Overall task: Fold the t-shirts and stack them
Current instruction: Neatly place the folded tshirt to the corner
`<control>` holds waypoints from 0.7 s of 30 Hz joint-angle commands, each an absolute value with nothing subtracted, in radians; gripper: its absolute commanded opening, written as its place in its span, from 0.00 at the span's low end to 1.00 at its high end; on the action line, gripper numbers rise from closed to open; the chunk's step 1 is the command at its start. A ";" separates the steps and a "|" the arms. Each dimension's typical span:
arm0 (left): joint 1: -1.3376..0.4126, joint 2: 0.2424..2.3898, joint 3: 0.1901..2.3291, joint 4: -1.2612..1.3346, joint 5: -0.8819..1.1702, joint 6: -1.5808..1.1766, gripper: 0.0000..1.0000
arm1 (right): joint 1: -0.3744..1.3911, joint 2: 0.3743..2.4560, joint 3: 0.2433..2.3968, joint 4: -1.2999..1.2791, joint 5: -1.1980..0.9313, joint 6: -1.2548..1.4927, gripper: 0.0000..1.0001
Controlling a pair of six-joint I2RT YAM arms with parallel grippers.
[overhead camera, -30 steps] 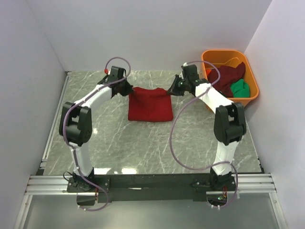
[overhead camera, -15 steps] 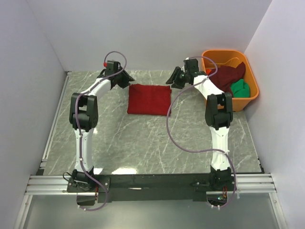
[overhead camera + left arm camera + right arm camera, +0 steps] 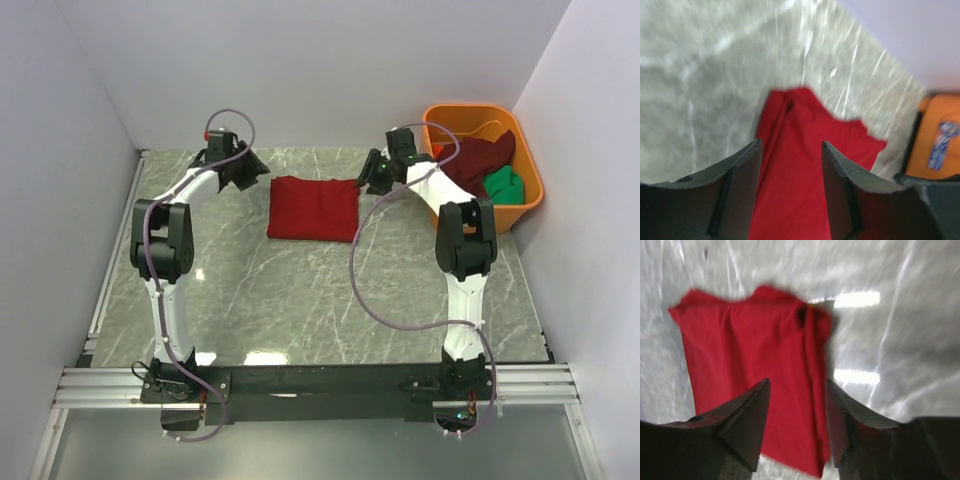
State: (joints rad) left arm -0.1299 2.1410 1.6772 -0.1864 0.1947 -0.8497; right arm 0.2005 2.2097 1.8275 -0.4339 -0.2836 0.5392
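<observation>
Top external view: the bright red t-shirt (image 3: 313, 208) lies folded into a flat rectangle on the table (image 3: 300, 300), far middle, between both arms. The left gripper (image 3: 247, 171) hangs just off its far left corner, and the right gripper (image 3: 372, 173) just off its far right corner. Wrist views show both with jaws spread, nothing pinched. The dark maroon t-shirt (image 3: 480, 155) and green t-shirt (image 3: 503, 186) sit bunched in the orange tub (image 3: 533, 203), far right.
</observation>
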 commanded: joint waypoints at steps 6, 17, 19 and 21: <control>-0.192 2.117 1.695 -0.371 0.178 -0.671 0.61 | 0.279 2.152 1.779 -0.443 -0.236 0.495 0.43; -0.222 2.226 1.765 -0.475 0.220 -0.569 0.63 | 0.252 2.249 1.795 -0.463 -0.238 0.491 0.39; -0.229 2.243 1.776 -0.486 0.201 -0.558 0.64 | 0.250 2.269 1.807 -0.472 -0.235 0.486 0.39; -0.230 2.258 1.787 -0.491 0.201 -0.549 0.64 | 0.247 2.272 1.810 -0.477 -0.226 0.485 0.39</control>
State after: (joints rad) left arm -0.2153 2.2417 1.7393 -0.4541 0.2138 -0.6014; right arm 0.2543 2.2658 1.7748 -0.4644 -0.2459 0.5026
